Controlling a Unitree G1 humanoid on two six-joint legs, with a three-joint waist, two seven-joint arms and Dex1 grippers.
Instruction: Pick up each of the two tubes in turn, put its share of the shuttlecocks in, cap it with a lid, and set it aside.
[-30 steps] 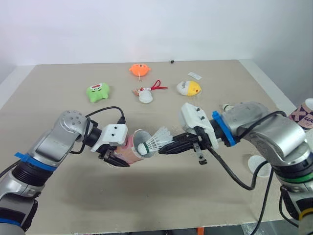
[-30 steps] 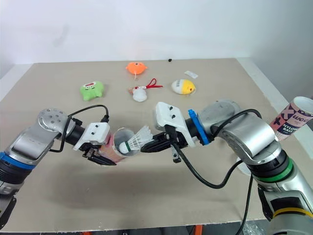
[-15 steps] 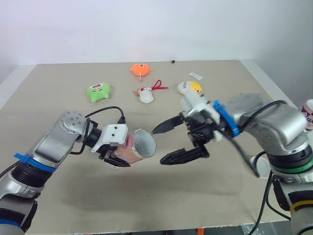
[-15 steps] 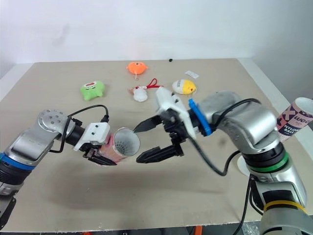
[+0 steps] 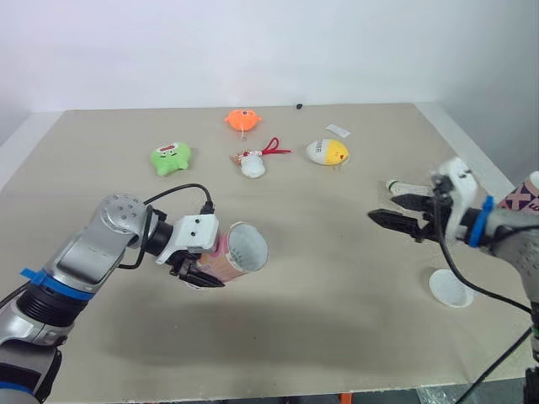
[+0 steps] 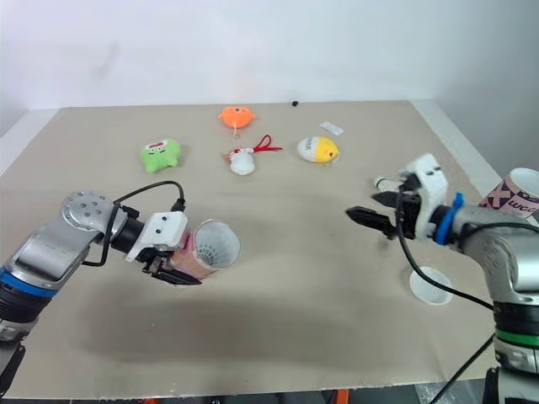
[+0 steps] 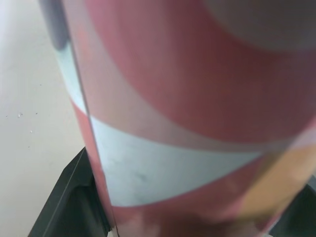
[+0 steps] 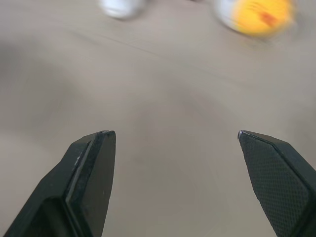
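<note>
Filling stage, I reckon: left gripper (image 5: 206, 268) is clamped on the pink tube (image 5: 240, 252), holding it just off the desk (image 5: 337, 337) toward the front-left, tipped nearly on its side with the open mouth aimed at the right edge. Right gripper (image 5: 386, 208) hangs over the right side with its fingers spread wide and nothing between them. Just beside it there's what looks like a shuttlecock (image 5: 394, 185) lying on the desk, and the white lid (image 5: 450, 288) sits nearer the front-right corner. The second tube (image 6: 509, 198) stands at the right edge. I can't see far enough down the bore to count what's in there, so my next move is either grabbing that shuttlecock or going for the lid. Tube itself is red-pink with a white band and an orange patch, plain white inside, rim looks round and undented. Plush toys (image 5: 169, 157) along the far side are out of the way.
</note>
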